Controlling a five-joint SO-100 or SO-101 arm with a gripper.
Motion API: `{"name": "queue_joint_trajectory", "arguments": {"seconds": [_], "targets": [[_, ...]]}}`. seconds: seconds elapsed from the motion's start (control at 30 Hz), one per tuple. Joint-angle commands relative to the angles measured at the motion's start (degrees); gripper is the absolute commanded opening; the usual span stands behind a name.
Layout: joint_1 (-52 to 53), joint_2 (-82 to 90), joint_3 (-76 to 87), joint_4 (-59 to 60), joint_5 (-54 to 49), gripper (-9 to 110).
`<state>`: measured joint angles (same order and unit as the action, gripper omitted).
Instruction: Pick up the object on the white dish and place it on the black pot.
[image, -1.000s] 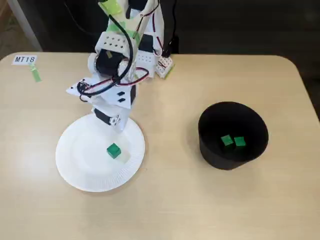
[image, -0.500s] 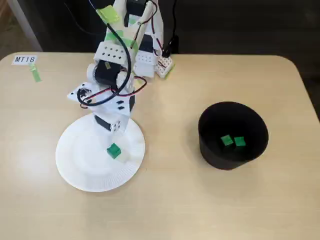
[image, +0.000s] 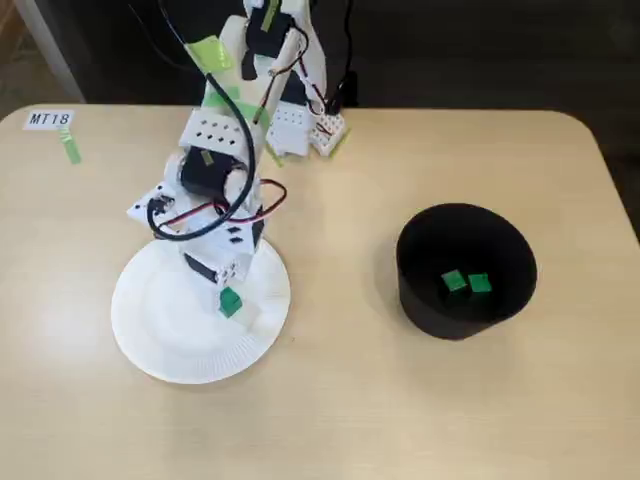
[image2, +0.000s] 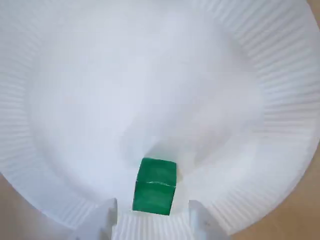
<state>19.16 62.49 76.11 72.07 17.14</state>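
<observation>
Light beige wooden table (image: 360, 400) fills most of the fixed view; rounded corner at the upper right. Surface matte, faint grain, evenly lit, soft shadows only. Small white label (image: 49, 119) reading "MT18" stuck near the table's upper left edge, a strip of green tape (image: 71, 150) just below it. Behind the table the background is dark, detail not discernible. Brown floor sliver at upper left corner.

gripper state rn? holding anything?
Gripper: open, holding nothing. In the wrist view its white fingers flank the green cube on the white dish, with gaps on both sides.
</observation>
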Motion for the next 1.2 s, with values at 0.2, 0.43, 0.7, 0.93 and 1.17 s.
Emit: {"name": "queue_joint_trajectory", "arguments": {"seconds": [0.2, 0.43, 0.7, 0.93, 1.17], "targets": [[-0.4, -2.6, -4.8, 0.5, -0.4, 19], [-1.0, -4.7, -5.4, -0.2, -0.4, 17], [-1.0, -5.8, -6.6, -1.1, 0.4, 5], [-0.3, -5.3, -8.5, 0.2, 0.0, 0], [-0.3, 2.5, -9.0, 4.7, -1.3, 0]]}}
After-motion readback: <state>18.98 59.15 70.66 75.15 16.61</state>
